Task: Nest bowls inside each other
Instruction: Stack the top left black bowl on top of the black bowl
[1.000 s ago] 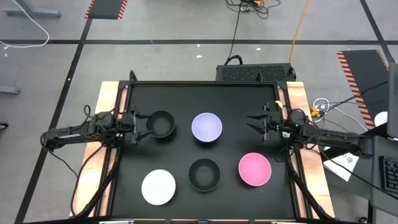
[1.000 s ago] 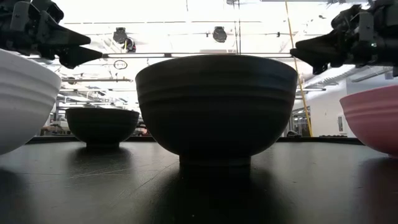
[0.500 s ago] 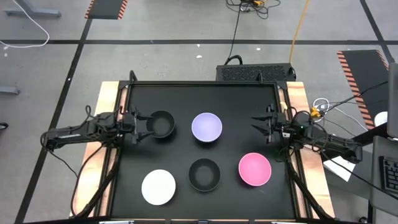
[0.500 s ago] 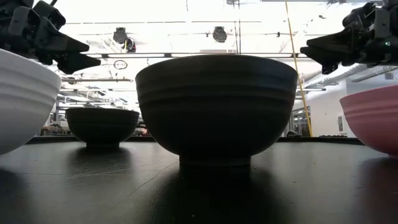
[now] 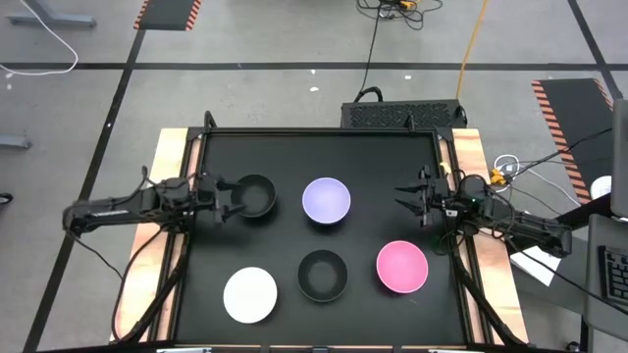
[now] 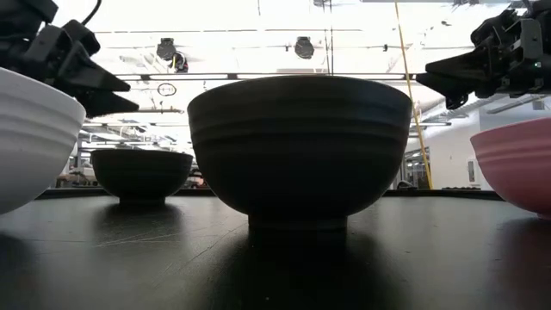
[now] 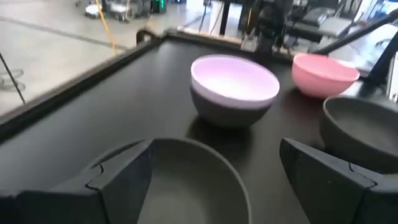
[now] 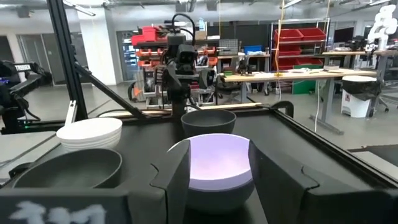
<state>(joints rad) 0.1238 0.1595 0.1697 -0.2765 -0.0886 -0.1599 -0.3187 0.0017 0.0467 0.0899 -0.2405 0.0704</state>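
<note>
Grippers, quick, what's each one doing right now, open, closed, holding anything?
Left gripper: open, empty, beside the black bowl at the table's left.
Right gripper: open, empty, hanging near the table's right edge.

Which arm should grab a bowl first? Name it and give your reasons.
Left. The left gripper is open right beside the black bowl, its fingers flanking the rim. The right gripper is open too, but stands clear of the lavender bowl and pink bowl.
</note>
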